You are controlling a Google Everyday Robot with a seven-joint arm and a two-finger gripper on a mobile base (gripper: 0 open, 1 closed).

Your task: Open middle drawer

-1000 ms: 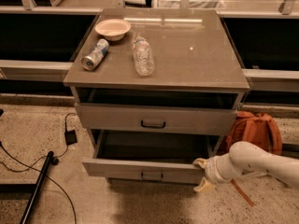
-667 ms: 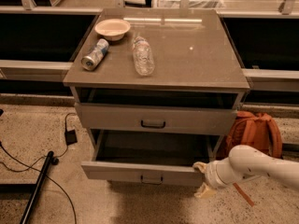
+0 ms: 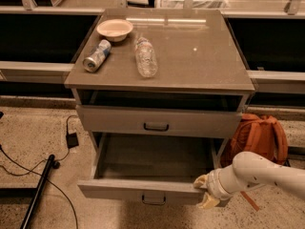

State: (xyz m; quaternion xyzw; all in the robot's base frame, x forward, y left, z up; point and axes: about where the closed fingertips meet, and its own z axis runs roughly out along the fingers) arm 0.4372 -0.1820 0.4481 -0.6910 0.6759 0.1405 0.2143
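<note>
The middle drawer (image 3: pixel 143 189) is pulled well out of the grey-beige cabinet, showing its plain grey inside (image 3: pixel 155 156) and a small dark bar handle (image 3: pixel 153 199) centred on its front. My gripper (image 3: pixel 205 192), on a white arm coming in from the right, sits at the right front corner of that drawer's front panel, touching it. The drawer above (image 3: pixel 156 120), with its own dark handle, stands only slightly out. The bottom drawer is hidden under the open one.
On the cabinet top (image 3: pixel 200 56) lie a cream bowl (image 3: pixel 114 29), a can on its side (image 3: pixel 96 55) and a clear plastic bottle (image 3: pixel 145 57). An orange backpack (image 3: pixel 259 137) leans right of the cabinet. A black cable and plug (image 3: pixel 71 140) and a dark pole (image 3: pixel 38 190) lie on the floor at left.
The middle drawer has slid further out toward the camera. My gripper has moved the same way, staying at the drawer's right front corner.
</note>
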